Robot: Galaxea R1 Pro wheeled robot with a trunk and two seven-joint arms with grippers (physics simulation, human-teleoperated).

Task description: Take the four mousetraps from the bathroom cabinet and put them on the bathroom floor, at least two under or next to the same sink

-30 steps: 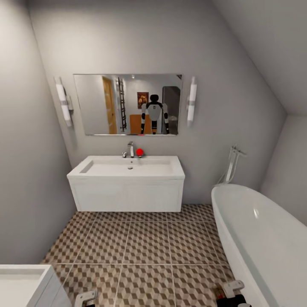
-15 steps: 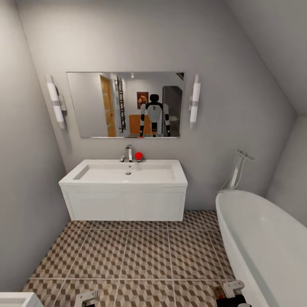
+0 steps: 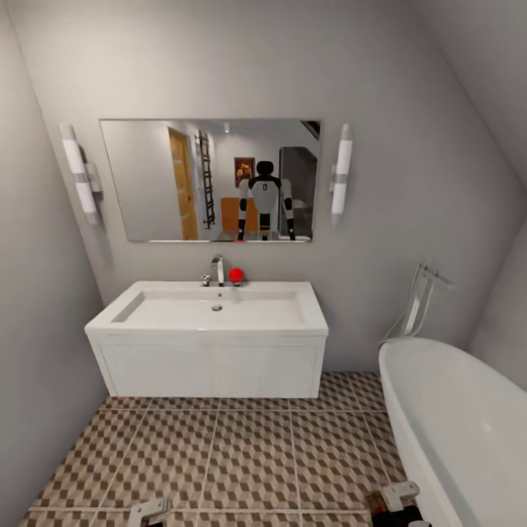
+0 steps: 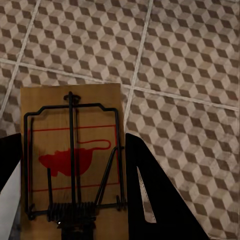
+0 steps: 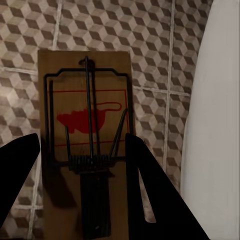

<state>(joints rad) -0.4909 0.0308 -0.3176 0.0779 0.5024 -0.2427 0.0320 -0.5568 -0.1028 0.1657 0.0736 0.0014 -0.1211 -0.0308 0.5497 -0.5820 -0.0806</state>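
So the head view is looking straight at the bathroom sink, sitting dead center of the frame with its chrome tap and a little red ball right beside the tap at the back edge. Mirror is on the wall above it, a light on each side, and the white bathtub fills the lower right corner. The bathroom floor with the cube pattern runs across the bottom of the frame.

Left gripper just pokes in at the bottom edge, left of center; the right gripper shows at the bottom right, next to the tub.

In the left wrist view, the left gripper's fingers are clamped on a mousetrap, board flat between them, tiles below. Same deal in the right wrist view: the right gripper is closed around its own second mousetrap, held over the floor with the tub wall along that frame's right edge.
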